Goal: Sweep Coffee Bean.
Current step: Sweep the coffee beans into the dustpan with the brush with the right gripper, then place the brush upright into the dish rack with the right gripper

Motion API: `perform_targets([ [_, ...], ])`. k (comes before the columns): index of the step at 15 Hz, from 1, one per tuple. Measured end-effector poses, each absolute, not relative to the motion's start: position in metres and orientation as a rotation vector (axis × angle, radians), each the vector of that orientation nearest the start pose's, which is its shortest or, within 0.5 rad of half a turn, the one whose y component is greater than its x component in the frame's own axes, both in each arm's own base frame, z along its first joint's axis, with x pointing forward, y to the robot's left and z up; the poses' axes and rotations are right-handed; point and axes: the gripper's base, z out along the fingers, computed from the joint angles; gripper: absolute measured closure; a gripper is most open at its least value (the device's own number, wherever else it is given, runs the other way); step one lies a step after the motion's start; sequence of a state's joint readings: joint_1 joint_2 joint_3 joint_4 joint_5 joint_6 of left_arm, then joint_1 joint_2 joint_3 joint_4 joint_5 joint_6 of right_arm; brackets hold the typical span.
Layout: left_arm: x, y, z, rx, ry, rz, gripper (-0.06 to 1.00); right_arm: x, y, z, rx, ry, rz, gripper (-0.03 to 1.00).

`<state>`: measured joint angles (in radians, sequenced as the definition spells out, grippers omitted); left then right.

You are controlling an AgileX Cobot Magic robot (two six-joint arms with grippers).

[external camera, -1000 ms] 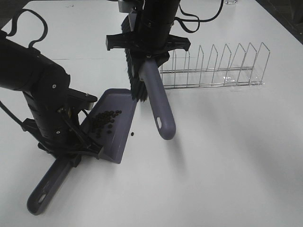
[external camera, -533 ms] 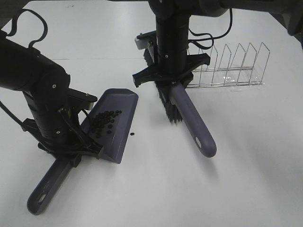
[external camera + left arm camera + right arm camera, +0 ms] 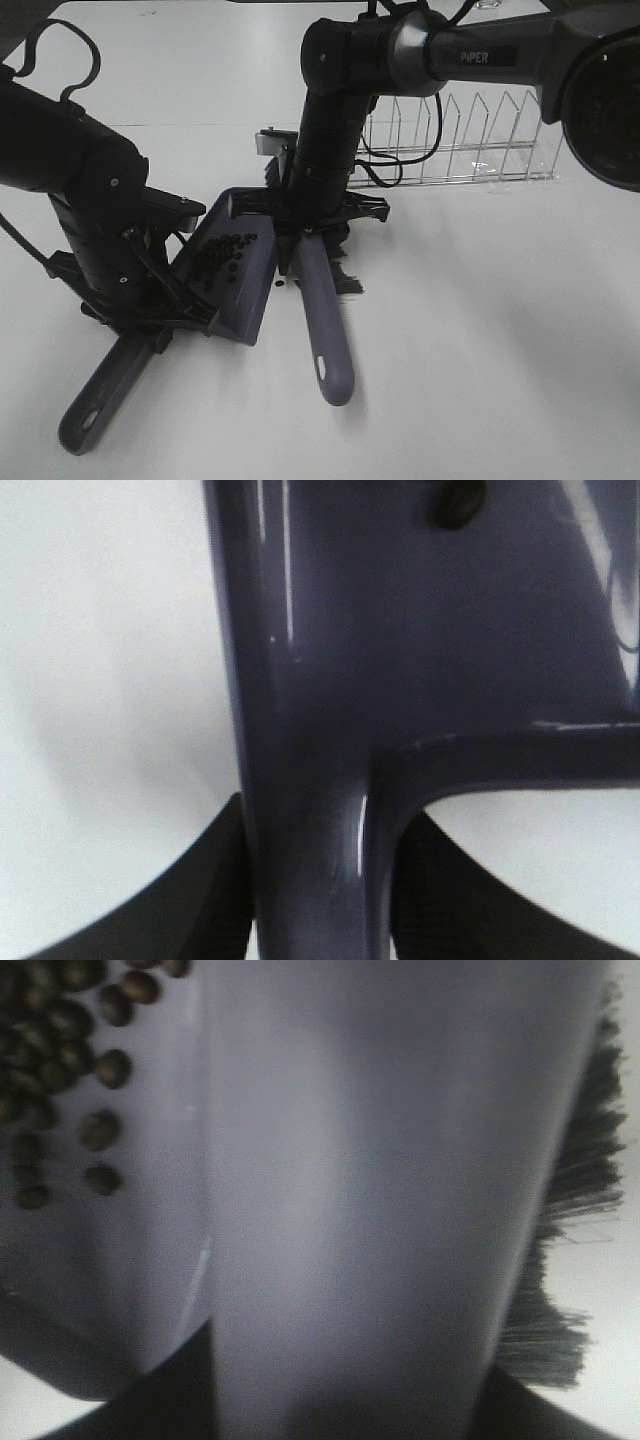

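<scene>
A left gripper [image 3: 315,890] is clamped on the long handle of a purple-grey plastic dustpan [image 3: 246,300], its dark fingers [image 3: 200,905] pressed to either side of the stem. The pan's open lip faces right across the white table [image 3: 480,330]. Most of the dark oval coffee beans [image 3: 222,252] lie in a loose cluster inside the dustpan, towards its far half. One stray bean [image 3: 279,285] sits on the table just beside the lip. The right gripper [image 3: 305,228] is closed around a matching purple-grey brush [image 3: 325,330] with black bristles [image 3: 345,283], laid low with its handle pointing near. The bristles are splayed against the table on the right of that handle. The likely trouble is that the stray bean lies on the handle side, so a push to the left may strike it with hard plastic and flick it along or past the lip. Bent bristles could also spring and scatter it. A knock on the lip might jolt the gathered beans out or twist the dustpan in its grip. The wire rack [image 3: 480,140] at the far right looks well apart from all this
</scene>
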<state>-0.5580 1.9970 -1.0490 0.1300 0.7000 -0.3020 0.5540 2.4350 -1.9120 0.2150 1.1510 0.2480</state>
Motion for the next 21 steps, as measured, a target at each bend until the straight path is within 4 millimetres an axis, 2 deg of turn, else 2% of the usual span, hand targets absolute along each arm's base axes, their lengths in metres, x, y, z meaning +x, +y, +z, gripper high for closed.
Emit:
perform_targets([
  [4,0.287,-0.17,0.098,0.544,3.04,0.106,0.6,0.394,0.284,0.103,-0.365,3.153,0.619,0.67],
  [7,0.288,-0.171,0.098,0.55,3.031,0.107,0.61,0.397,0.294,0.118,-0.422,3.095,0.763,0.67],
  [9,0.289,-0.171,0.098,0.554,3.023,0.102,0.61,0.401,0.294,0.129,-0.472,3.08,0.725,0.67],
  [13,0.289,-0.171,0.098,0.555,3.022,0.102,0.61,0.411,0.285,0.145,-0.526,3.07,0.483,0.67],
  [15,0.289,-0.171,0.098,0.555,3.022,0.102,0.61,0.416,0.288,0.159,-0.528,3.017,0.502,0.67],
  [17,0.289,-0.171,0.098,0.555,3.022,0.102,0.61,0.424,0.293,0.183,-0.529,2.927,0.548,0.67],
  [20,0.289,-0.171,0.098,0.555,3.022,0.102,0.61,0.426,0.294,0.204,-0.509,2.873,0.572,0.67],
  [21,0.289,-0.171,0.098,0.556,3.021,0.102,0.61,0.424,0.29,0.225,-0.519,2.827,0.539,0.67],
])
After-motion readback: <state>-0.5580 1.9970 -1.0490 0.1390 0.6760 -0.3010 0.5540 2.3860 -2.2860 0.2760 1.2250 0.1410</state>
